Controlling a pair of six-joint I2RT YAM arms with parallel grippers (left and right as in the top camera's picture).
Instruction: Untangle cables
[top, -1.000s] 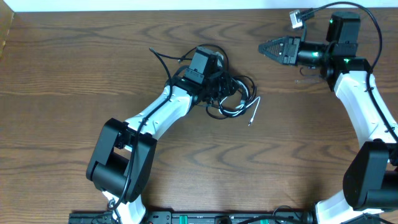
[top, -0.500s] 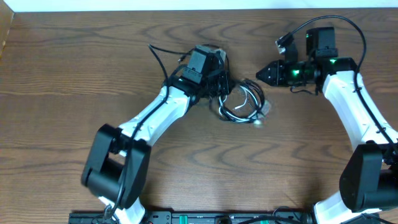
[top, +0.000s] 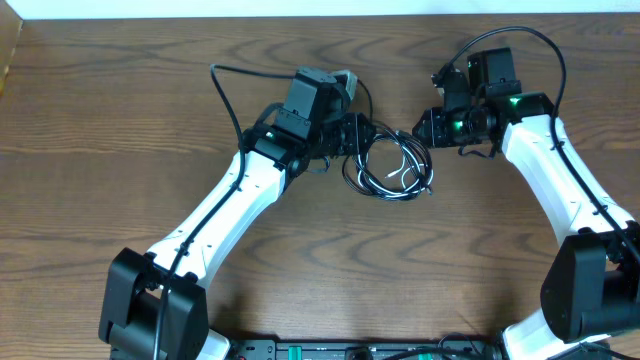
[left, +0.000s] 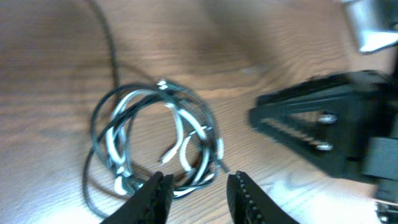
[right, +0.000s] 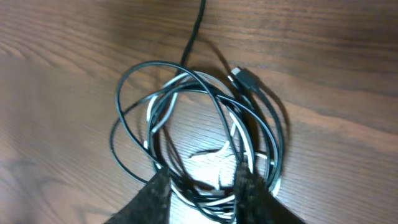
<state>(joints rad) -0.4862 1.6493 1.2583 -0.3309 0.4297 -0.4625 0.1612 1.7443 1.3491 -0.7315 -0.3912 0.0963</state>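
The cables lie as one loose coil of black and white loops on the wood. In the left wrist view the cables sit just ahead of my left gripper. Its jaws are open and nothing is between them. My left gripper is at the coil's upper left edge. My right gripper is at the coil's upper right. In the right wrist view my right gripper stands open over the coil's near strands. A black plug and a white cable end show.
A black strand runs from the coil away across the wooden table. The two grippers face each other closely across the coil. A pale wall edge borders the table's far side.
My right gripper has moved down to the coil and opened. My left gripper stayed partly open, and its arm stretched out. The coil shifted slightly right.
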